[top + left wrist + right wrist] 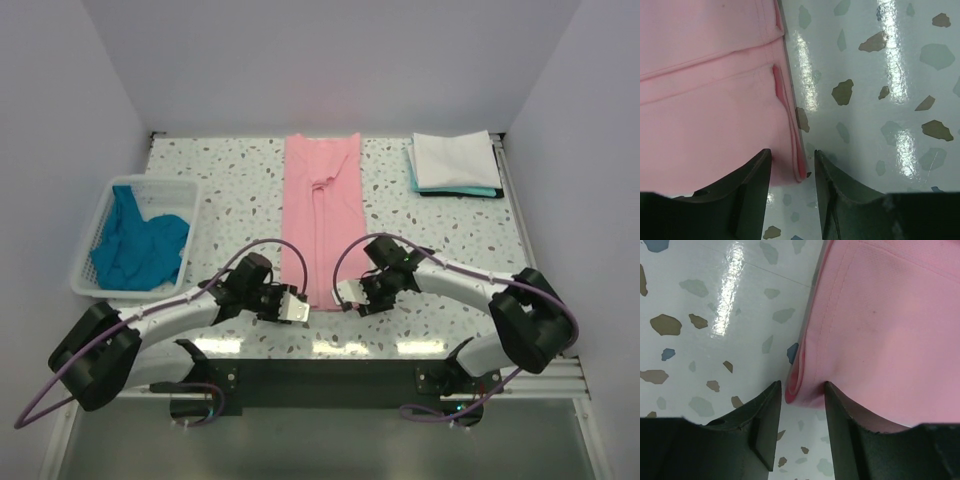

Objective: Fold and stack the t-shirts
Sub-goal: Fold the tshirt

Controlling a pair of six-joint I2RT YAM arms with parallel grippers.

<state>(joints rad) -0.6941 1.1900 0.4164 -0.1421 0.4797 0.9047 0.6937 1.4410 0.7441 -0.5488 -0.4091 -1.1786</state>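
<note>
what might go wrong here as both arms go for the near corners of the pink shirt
The left gripper has only the pink shirt's thin corner edge between its jaws, so it may catch one layer or slip off. The right gripper straddles a rolled fold; lifting could let the layers splay. Uneven grips would likely skew the next fold.

The centre t-shirt (320, 210) lies lengthwise down the middle of the tabletop (230, 190), from the far edge to near the front. The basket (152, 184) sits at the left edge, with a loose t-shirt (140, 245) inside it. The stack of t-shirts (455, 163) lies in the far right corner. The left tool (296, 308) is at the centre t-shirt's near left corner and the right tool (348, 298) at its near right corner. Each corner lies between that tool's fingers.
</note>
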